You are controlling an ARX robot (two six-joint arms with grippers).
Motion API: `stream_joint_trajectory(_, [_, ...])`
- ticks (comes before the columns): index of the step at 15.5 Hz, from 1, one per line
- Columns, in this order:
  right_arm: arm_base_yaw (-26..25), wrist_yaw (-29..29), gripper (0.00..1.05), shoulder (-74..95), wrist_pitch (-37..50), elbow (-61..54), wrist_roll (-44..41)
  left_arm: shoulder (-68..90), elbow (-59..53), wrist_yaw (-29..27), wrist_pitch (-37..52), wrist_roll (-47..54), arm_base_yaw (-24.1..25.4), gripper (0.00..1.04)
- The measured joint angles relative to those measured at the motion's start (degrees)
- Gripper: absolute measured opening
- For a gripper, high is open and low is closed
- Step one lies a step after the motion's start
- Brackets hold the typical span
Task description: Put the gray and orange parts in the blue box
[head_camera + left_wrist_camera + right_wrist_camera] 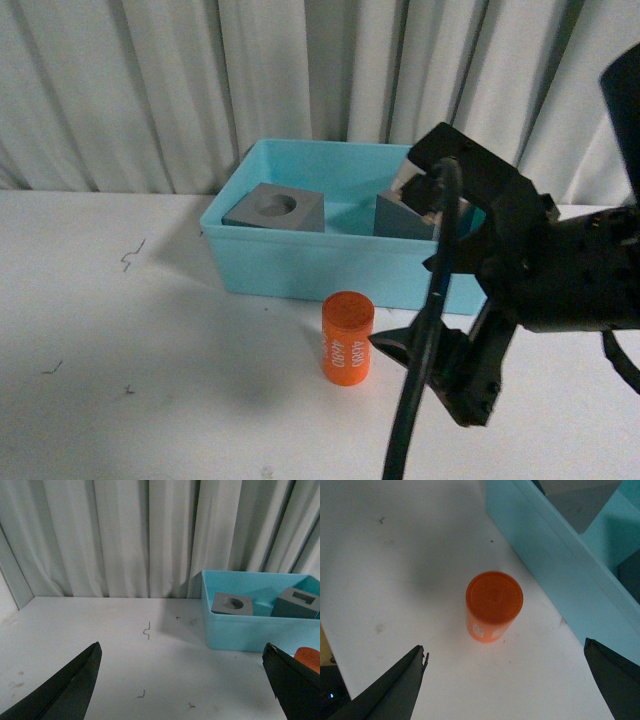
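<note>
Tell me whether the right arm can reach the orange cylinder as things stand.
Likely yes: the right gripper is open, facing the orange cylinder, which stands apart from the blue box; nothing lies between.

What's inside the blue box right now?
A gray cube with a round recess and a second gray cube. The right arm hides the blue box's right end in the front view; the orange cylinder stands outside.

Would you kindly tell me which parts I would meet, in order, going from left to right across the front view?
gray cube with the round recess → orange cylinder → second gray cube
</note>
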Motion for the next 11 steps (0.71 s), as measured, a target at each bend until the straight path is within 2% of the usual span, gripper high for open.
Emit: stream_joint_trajectory(11, [4.5, 4.1, 0.98, 15.6, 1.0, 11.4, 3.0, 0.0, 0.0, 0.0, 0.0, 0.0, 0.0, 0.98])
